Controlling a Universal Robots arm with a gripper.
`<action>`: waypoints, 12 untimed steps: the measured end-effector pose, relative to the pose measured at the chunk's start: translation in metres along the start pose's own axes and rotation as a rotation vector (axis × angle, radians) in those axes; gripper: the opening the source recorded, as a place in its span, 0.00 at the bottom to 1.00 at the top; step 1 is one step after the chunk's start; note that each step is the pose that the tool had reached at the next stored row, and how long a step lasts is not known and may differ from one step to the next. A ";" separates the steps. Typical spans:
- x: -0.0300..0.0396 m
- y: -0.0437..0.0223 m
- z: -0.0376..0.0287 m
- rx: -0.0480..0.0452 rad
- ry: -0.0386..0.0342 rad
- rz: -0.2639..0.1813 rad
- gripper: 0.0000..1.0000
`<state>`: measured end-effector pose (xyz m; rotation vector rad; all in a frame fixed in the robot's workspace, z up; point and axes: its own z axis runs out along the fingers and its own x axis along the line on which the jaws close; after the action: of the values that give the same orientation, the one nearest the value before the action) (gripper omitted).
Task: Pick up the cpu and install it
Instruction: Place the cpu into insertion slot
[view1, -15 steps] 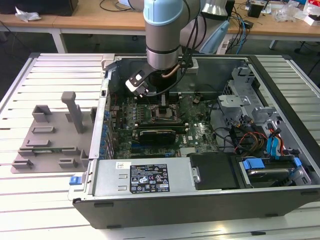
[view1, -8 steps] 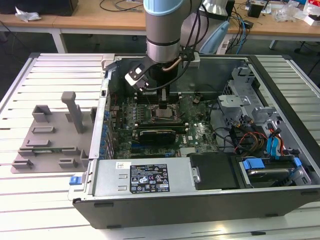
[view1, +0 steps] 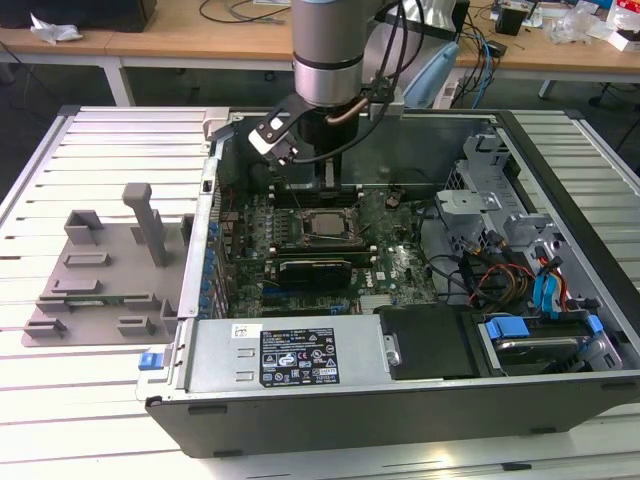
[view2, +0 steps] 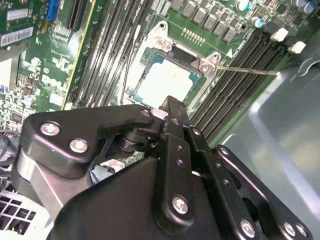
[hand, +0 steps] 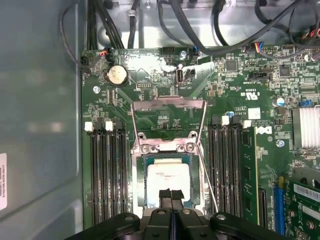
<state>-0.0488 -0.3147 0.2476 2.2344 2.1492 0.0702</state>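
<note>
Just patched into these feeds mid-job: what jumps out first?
The open computer case stands in the exterior view's middle, the arm reaching down into it. In the first wrist view the cpu lies flat in its socket on the green motherboard, load frame swung open, with the gripper shut over it. A grey fixture lies beside the case at the exterior view's left.

**Tally by kind**

One robot arm (view1: 328, 50). One open computer case (view1: 400, 415), one motherboard (hand: 235, 105). One cpu (hand: 169, 172), one socket frame (hand: 165, 147), one coin-cell battery (hand: 117, 75). Two banks of memory slots (hand: 107, 170). One grey plastic fixture (view1: 100, 300).
</note>
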 end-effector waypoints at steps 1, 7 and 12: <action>0.0000 0.0010 -0.0002 0.0002 -0.0001 0.000 0.11; 0.0001 0.0020 -0.0089 0.0002 0.0000 0.000 0.11; 0.0001 0.0021 -0.0110 0.0002 0.0001 0.000 0.11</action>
<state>-0.0474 -0.3147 0.2587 2.2346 2.1493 0.0700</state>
